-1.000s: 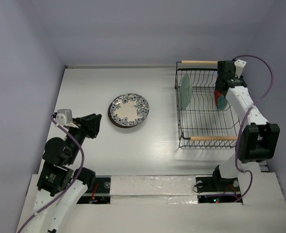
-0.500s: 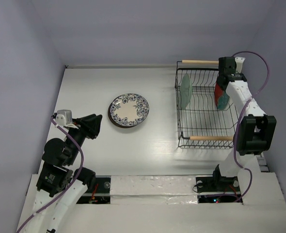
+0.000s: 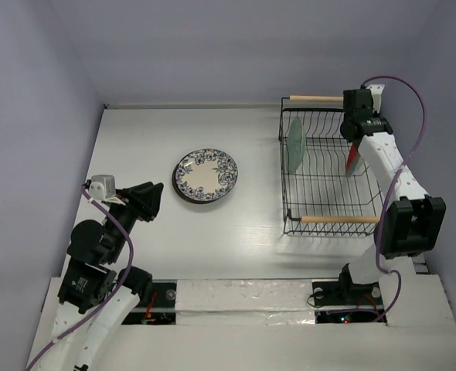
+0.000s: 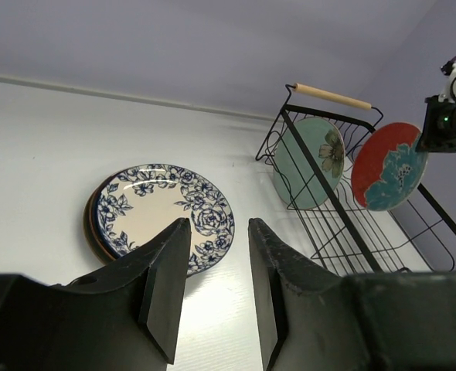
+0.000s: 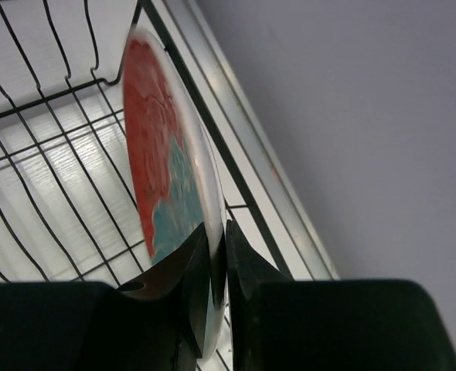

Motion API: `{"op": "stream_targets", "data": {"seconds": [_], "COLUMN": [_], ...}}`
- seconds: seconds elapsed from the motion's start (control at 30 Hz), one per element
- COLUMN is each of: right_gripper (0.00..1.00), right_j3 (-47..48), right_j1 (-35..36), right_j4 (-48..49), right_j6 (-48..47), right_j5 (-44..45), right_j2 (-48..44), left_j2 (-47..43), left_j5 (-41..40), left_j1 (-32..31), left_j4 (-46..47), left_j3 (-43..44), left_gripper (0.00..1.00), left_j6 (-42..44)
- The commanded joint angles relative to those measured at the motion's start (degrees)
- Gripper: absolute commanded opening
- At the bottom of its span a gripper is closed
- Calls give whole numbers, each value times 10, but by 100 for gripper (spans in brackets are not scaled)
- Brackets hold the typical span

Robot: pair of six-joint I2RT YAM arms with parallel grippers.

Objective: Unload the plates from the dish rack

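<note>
The black wire dish rack (image 3: 338, 219) stands at the right of the table. A pale green plate (image 3: 294, 144) stands upright at its left end. At its right end stands the red plate with teal flowers (image 3: 352, 158); my right gripper (image 3: 358, 130) is shut on its top rim. In the right wrist view the rim of the red plate (image 5: 162, 162) sits pinched in the right gripper (image 5: 217, 232). The white plate with a blue floral rim (image 3: 205, 175) lies on a darker plate at mid-table. My left gripper (image 3: 152, 199) hovers near-left of it, open and empty (image 4: 219, 255).
The rack's far wooden handle (image 3: 318, 99) lies close to the back wall, and the right wall runs just beyond the rack. The left wrist view shows the floral plate (image 4: 154, 209), the green plate (image 4: 309, 162) and the red plate (image 4: 389, 166).
The right gripper has closed on the red plate's rim, and the plate has turned more edge-on and come up slightly. The left arm has stayed where it was.
</note>
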Motion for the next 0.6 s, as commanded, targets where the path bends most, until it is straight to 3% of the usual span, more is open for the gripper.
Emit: {"op": "stream_targets", "data": {"seconds": [0.0, 0.23, 0.57], "right_gripper": [0, 0, 0], "right_j3": [36, 32, -52], "right_j1": [25, 25, 25], "right_j4": [34, 16, 78], "right_j6": [-24, 54, 176], "right_j5": [83, 25, -80], "right_j2": [-68, -139, -298], "left_j2": [2, 2, 8], "left_j5": [-3, -11, -15], "left_j1": [-2, -2, -2], "left_j4": [18, 16, 15], "left_j3": [4, 4, 4], "left_gripper": [33, 35, 37], "left_j6": [0, -1, -3]}}
